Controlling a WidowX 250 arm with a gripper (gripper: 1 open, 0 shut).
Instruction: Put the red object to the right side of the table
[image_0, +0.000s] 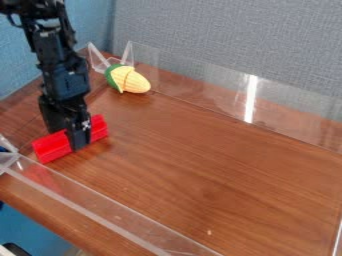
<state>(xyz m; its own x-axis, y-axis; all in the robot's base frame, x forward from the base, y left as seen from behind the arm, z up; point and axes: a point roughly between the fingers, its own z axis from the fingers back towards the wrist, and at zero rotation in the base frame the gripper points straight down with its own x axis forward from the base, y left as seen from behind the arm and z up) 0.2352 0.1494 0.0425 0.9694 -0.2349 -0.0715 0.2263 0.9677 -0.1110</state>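
The red object is a bright red bar lying on the left part of the table, near the front left acrylic wall. My black gripper points straight down and has come down over the middle of the bar. Its jaws have closed on the bar, one finger on each long side of the block, and they hide the bar's middle. The block still rests flat on the wood.
A yellow-and-green corn toy lies at the back left by the rear wall. Low clear acrylic walls edge the tabletop. A broad stretch of wood runs to the right of the block.
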